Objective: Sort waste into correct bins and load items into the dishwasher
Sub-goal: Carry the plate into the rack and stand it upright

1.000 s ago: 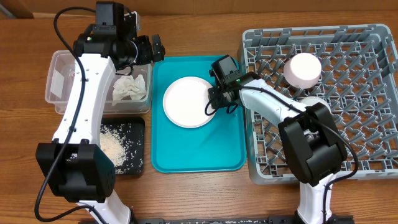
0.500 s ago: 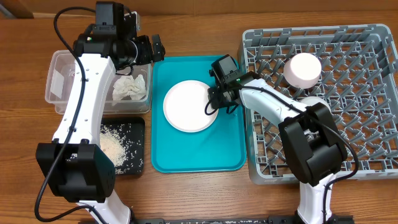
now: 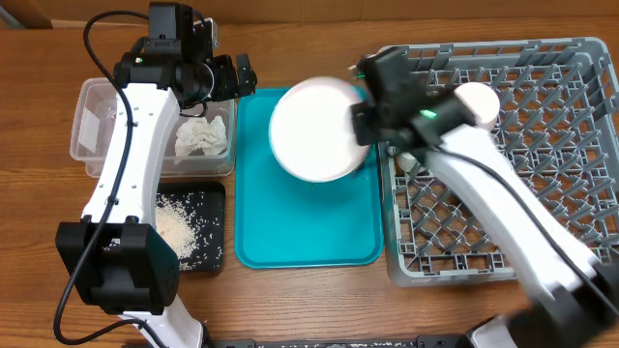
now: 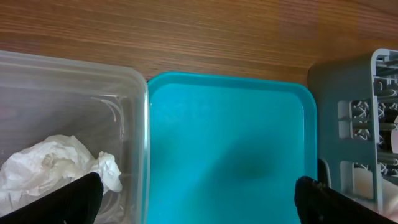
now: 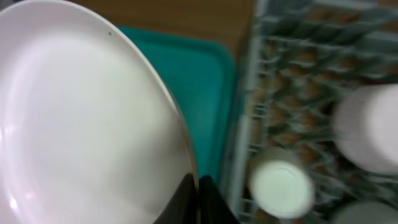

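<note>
The round pale plate (image 3: 311,130) is off the teal tray, tilted in the air over the tray's far right part. My right gripper (image 3: 366,124) is shut on its right rim. In the right wrist view, which is blurred, the plate (image 5: 81,124) fills the left and the right gripper (image 5: 198,194) pinches its edge. The grey dishwasher rack (image 3: 542,193) lies just right of it, holding a whitish bowl (image 3: 474,101) and a small white cup (image 5: 281,185). My left gripper (image 3: 242,77) hangs open by the clear bin (image 3: 97,121), above its napkin (image 3: 203,137).
The teal tray (image 3: 309,232) is bare below the plate. The black bin (image 3: 205,253) at the front left holds rice scraps (image 3: 174,227). In the left wrist view the clear bin's rim (image 4: 134,81), the napkin (image 4: 56,165), the teal tray (image 4: 230,137) and the rack's corner (image 4: 367,124) show.
My right gripper shut on the plate's rim, then raised it off the teal tray and swung it up and right, toward the rack. The left arm has not moved.
</note>
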`<state>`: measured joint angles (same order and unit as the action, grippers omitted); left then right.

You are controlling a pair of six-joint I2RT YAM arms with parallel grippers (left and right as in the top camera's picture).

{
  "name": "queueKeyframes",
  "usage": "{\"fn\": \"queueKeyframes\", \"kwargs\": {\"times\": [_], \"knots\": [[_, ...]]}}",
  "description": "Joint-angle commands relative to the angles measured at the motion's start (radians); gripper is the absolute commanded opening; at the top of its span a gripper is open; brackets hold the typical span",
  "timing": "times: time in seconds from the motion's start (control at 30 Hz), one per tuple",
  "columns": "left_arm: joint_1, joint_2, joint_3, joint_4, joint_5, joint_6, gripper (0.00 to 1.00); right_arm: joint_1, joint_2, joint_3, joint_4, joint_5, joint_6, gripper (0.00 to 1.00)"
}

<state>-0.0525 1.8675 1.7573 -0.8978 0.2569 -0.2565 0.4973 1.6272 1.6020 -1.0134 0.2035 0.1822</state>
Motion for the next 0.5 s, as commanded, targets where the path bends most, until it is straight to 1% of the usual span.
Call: {"fn": "queueKeyframes", "kwargs": {"times": [0.0, 0.03, 0.17, 0.23, 0.37, 0.47], "knots": [[-0.003, -0.024, 0.018, 0.001, -0.003, -0.006, 1.00, -0.012, -0.118, 0.019, -0.058, 0.341, -0.003, 0.04], [-0.003, -0.024, 0.018, 0.001, -0.003, -0.006, 1.00, -0.021, -0.151, 0.019, -0.089, 0.404, -0.011, 0.04], [-0.003, -0.024, 0.018, 0.001, -0.003, -0.006, 1.00, -0.064, -0.223, 0.019, -0.175, 0.512, -0.120, 0.04], [-0.003, -0.024, 0.018, 0.001, -0.003, -0.006, 1.00, -0.100, -0.243, 0.019, -0.209, 0.601, -0.139, 0.04], [-0.003, -0.024, 0.018, 0.001, -0.003, -0.006, 1.00, -0.177, -0.243, 0.019, -0.246, 0.784, -0.155, 0.04], [-0.003, -0.024, 0.018, 0.001, -0.003, -0.006, 1.00, -0.235, -0.230, 0.019, -0.248, 0.842, -0.202, 0.04]]}}
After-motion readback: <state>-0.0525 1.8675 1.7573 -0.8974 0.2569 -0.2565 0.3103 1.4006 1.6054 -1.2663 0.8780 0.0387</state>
